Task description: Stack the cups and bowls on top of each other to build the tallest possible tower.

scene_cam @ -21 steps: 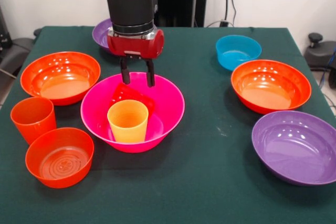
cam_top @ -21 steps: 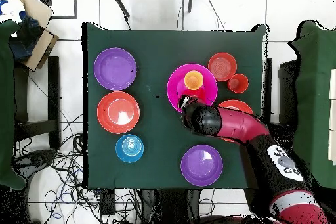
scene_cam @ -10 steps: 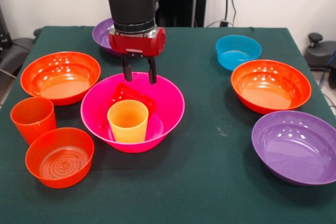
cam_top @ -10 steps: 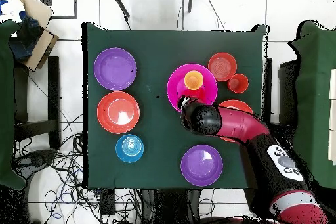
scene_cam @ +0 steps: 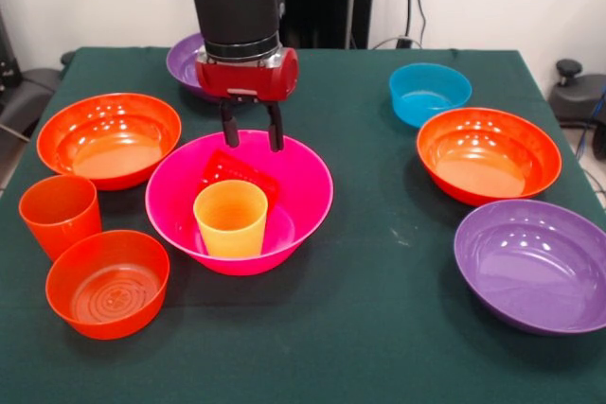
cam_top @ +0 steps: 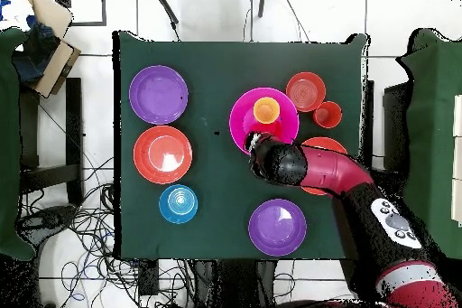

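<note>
Our hand (scene_cam: 252,137) hangs empty, fingers parted, just above the red cup (scene_cam: 237,173) lying tipped inside the pink bowl (scene_cam: 303,186).

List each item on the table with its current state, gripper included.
gripper: open, empty, above pink bowl's far rim
pink bowl: upright, holds two cups
yellow cup: upright in pink bowl
red cup: tipped over behind yellow cup
orange cup: upright on table
other bowls: upright, empty, unstacked
</note>
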`<act>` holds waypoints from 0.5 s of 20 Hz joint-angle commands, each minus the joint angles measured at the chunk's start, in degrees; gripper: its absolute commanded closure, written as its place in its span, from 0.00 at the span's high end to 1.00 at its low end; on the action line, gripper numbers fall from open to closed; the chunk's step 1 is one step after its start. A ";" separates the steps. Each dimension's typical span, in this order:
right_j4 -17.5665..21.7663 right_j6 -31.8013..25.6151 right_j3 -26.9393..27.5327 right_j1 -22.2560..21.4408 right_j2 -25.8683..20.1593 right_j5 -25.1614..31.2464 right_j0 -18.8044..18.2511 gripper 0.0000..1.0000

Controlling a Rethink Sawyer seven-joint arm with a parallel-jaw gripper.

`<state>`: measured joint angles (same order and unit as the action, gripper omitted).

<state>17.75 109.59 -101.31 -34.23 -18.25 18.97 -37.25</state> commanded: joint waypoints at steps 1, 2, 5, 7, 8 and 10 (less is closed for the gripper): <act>5.21 -9.53 2.70 1.82 -4.49 7.42 -1.31 1.00; 5.44 -9.76 2.88 1.99 -4.72 7.52 -1.62 1.00; 6.04 -10.86 3.71 2.01 -5.29 9.04 -2.48 1.00; 6.33 -11.17 4.21 1.78 -5.46 10.08 -2.74 1.00; 6.43 -11.35 4.55 1.71 -5.57 10.64 -2.88 1.00; 6.69 -11.51 4.86 1.78 -6.02 11.03 -3.34 1.00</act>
<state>19.86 109.59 -100.43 -34.17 -19.90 22.50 -40.32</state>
